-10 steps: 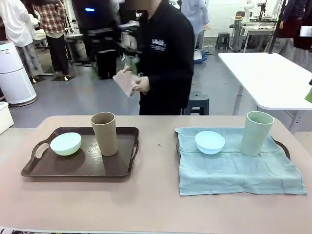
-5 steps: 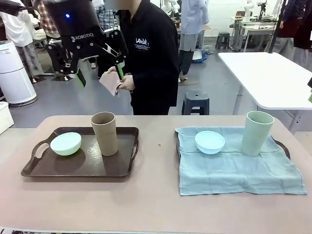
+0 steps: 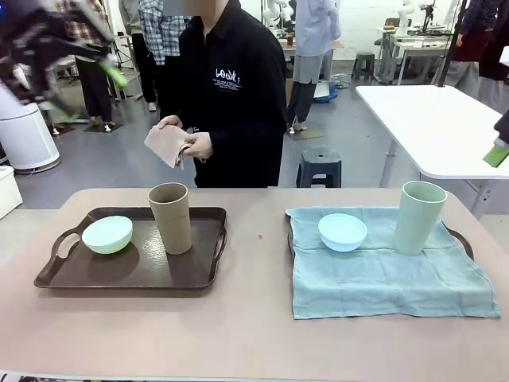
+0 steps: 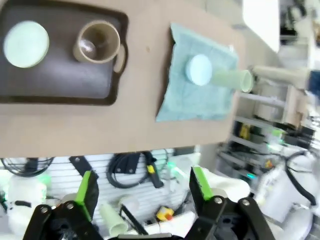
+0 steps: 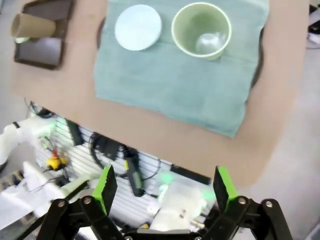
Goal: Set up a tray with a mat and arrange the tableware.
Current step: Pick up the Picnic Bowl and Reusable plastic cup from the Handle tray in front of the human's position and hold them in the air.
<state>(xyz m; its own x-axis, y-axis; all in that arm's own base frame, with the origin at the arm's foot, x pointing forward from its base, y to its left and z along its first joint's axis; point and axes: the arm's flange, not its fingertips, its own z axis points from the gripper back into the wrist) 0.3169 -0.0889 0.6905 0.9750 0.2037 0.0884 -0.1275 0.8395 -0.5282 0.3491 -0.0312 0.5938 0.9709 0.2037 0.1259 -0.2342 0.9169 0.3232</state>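
On the left, a dark brown tray (image 3: pixel 199 270) carries a mint green bowl (image 3: pixel 107 234) and a tan tumbler (image 3: pixel 170 217). A teal mat (image 3: pixel 382 282) covers the right tray (image 3: pixel 464 241), and on it stand a light blue bowl (image 3: pixel 343 231) and a pale green tumbler (image 3: pixel 419 216). Across the table, a person holds a folded pink cloth (image 3: pixel 165 143). My left gripper (image 4: pixel 145 187) is open and empty, high above the table; its green pad (image 3: pixel 115 77) blurs at the upper left. My right gripper (image 5: pixel 165 187) is open and empty, high to the right of the teal mat (image 5: pixel 175 85), its pad (image 3: pixel 497 153) at the right edge.
Bare tabletop (image 3: pixel 254 334) lies between the trays and along the near edge. A white table (image 3: pixel 445 127) stands behind on the right. A black stool (image 3: pixel 322 169) and several people are beyond the far side. The robot base and cables (image 4: pixel 135 170) show under the near edge.
My left gripper has swung from above the tan tumbler toward the upper left. The person with the pink cloth has shifted left. The tableware has not moved.
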